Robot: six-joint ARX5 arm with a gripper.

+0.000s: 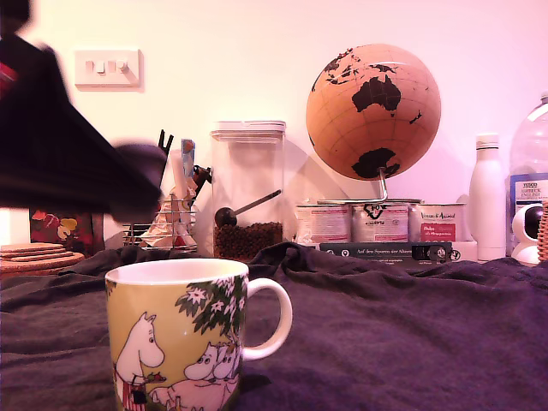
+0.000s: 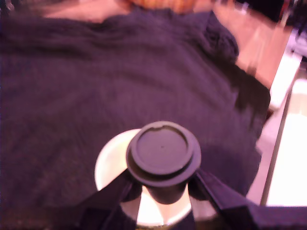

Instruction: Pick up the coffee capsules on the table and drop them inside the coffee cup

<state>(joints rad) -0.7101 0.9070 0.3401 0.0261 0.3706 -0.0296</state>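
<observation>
One capsule: dark, round, flanged coffee capsule [image 2: 163, 158] pinched between the two gripper fingers [image 2: 112, 194], flat face toward the wrist camera.
Gripper: gripper [image 2: 163, 191] clamped on the capsule sides; in the exterior view the arm [image 1: 60, 145] is a dark motion-blurred mass above and toward that view's left of the cup.
Cup: coffee cup [image 1: 184, 338] upright on the table [image 1: 402, 342], handle toward the exterior view's right; white rim and inside [image 2: 108, 165] sit right behind the capsule in the wrist view.
Capsule vs cup: lined up over the cup opening, not inside it as far as I can tell.
Behind cup: clear canister [image 1: 248, 190] with dark beans and a scoop, cork globe [image 1: 373, 111], white bottle [image 1: 488, 197].
</observation>
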